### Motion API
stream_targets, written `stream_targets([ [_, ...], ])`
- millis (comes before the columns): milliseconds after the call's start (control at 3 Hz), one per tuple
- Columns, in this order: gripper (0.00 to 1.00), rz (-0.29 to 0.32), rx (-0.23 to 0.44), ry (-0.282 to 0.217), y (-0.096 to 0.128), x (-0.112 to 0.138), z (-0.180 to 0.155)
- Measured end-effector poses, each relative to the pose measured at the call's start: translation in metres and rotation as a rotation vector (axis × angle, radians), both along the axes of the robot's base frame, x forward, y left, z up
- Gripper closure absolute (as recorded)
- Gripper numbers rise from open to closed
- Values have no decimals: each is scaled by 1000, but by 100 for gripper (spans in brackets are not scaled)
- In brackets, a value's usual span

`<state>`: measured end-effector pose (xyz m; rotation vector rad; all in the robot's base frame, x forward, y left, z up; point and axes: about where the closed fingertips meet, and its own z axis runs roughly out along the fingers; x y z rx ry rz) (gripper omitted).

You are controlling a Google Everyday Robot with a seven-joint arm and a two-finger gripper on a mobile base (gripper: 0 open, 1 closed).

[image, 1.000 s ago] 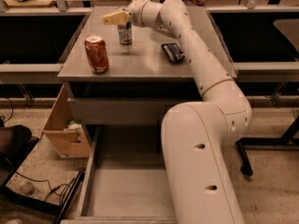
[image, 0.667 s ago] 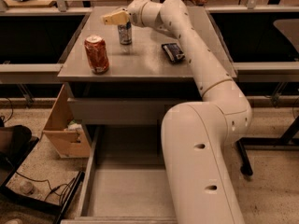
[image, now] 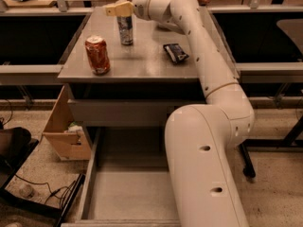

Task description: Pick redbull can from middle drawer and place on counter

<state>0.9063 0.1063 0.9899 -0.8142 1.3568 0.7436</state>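
The redbull can is standing on the counter, one o'clock of the soda can; the gripper is hovering atop it, grip impossible to tell, only withdrawal seemingly remaining.

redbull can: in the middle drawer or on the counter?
On the counter: the redbull can stands upright there. No can shows in the open middle drawer. The hand is at the can's top.

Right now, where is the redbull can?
In the camera view, the redbull can stands just left of centre on the counter, just under the claw, beyond the red soda can.
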Motion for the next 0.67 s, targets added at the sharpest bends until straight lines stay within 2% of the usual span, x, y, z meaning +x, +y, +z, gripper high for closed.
stream_targets([
  [333,0,-72,-48,-10,-38,-10,41],
  [667,0,-186,-178,36,-71,-37,82],
])
